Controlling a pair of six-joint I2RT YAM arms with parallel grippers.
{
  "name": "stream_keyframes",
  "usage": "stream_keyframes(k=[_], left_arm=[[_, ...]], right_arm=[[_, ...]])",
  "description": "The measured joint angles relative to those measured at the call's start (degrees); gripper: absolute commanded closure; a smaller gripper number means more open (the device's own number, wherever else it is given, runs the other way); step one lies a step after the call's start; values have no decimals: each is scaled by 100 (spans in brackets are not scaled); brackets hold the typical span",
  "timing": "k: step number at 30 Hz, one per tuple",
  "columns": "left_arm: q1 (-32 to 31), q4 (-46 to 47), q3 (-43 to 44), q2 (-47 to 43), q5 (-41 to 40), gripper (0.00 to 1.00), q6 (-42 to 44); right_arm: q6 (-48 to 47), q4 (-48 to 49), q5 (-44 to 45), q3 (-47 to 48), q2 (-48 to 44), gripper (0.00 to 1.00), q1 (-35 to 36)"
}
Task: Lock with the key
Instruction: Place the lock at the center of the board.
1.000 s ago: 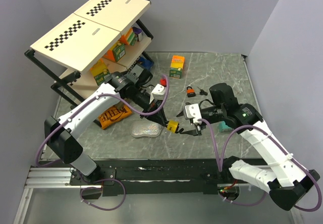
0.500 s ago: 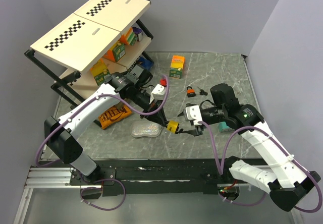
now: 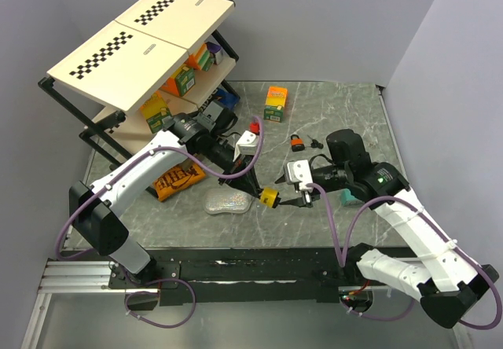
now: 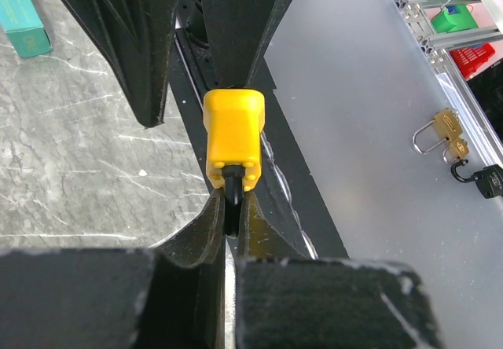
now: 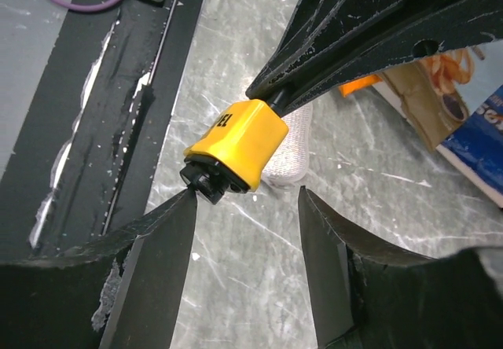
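A yellow padlock hangs above the table's near middle. My left gripper is shut on its black shackle, and the padlock's body points away from the left wrist camera. The black head of the key sticks out of the padlock's lower end. My right gripper stands open just in front of that end. Its left fingertip touches or nearly touches the key, and the right one stands apart from it. In the top view the right gripper is right of the padlock.
A white pouch and an orange snack bag lie left of the padlock. A teal box sits under the right arm. Farther back are a small orange padlock with keys and an orange-green box. A slanted shelf rack stands at the back left.
My right gripper has stayed at the padlock's key end and its jaws have narrowed a little. The left gripper and padlock have stayed nearly still.
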Motion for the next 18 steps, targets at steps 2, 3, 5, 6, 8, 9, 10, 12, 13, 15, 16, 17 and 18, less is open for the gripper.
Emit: stream_keyframes(k=[2, 3, 5, 6, 8, 9, 10, 12, 13, 15, 16, 17, 18], left_arm=[[2, -2, 0, 0, -15, 99, -2], [7, -2, 0, 0, -22, 99, -4], [28, -2, 0, -7, -33, 99, -15], [39, 0, -9, -13, -46, 99, -20], [50, -7, -33, -42, -79, 99, -22], [52, -20, -37, -52, -103, 99, -22], [52, -24, -37, -61, -133, 99, -20], [52, -39, -39, -63, -168, 99, -17], [52, -57, -39, -63, -186, 99, -9], [52, -96, -39, -63, -225, 99, 7], [52, -118, -39, -63, -240, 99, 15], [52, -142, -39, -63, -251, 99, 31], [52, -166, -39, -63, -269, 99, 48]], right_arm=[[92, 4, 0, 0, 31, 41, 4], [146, 17, 2, 0, 46, 42, 4], [306, 50, 2, 0, 85, 42, 4], [387, 81, 2, 0, 109, 43, 7], [555, 114, 2, 0, 170, 43, 11], [625, 122, -2, 0, 203, 43, 13], [682, 125, -7, 0, 236, 44, 13], [767, 127, -24, 0, 295, 44, 13], [782, 127, -37, 0, 321, 45, 13], [822, 127, -50, 0, 374, 45, 15], [837, 127, -61, 2, 402, 46, 15], [850, 127, -70, 2, 433, 46, 13], [879, 127, -81, 2, 461, 47, 13]])
